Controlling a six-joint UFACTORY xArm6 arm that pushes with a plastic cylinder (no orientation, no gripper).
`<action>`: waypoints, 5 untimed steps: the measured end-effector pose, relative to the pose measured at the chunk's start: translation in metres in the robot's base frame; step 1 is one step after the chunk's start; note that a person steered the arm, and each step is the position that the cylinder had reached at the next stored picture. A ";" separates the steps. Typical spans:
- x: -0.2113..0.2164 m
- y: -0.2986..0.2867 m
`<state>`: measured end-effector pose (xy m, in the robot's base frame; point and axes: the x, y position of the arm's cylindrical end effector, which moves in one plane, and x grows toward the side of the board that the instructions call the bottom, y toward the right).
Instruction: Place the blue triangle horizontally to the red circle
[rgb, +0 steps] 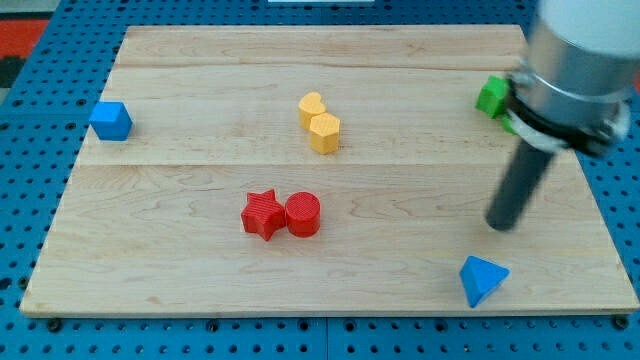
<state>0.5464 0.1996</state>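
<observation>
On the wooden board (200, 60), going from the view's left: one blue plastic cube (110, 120), one red plastic star (263, 214) touching one red plastic circle (303, 214), and two yellow plastic blocks (320, 124). My tip (500, 224) has no jaws to open or close; it sits just above the board, behind one blue plastic triangle (483, 279), near the bottom right edge. One green plastic block (491, 96) is half hidden. I think a bad push could slide the triangle off.

No text, label, brand, number or sign can be read anywhere in this view: not on the pale wooden board (180, 200), nor on the blue pegboard (30, 150) surrounding it.
</observation>
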 end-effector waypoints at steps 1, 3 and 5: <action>0.040 0.019; 0.063 -0.058; 0.048 -0.111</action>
<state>0.5942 0.0882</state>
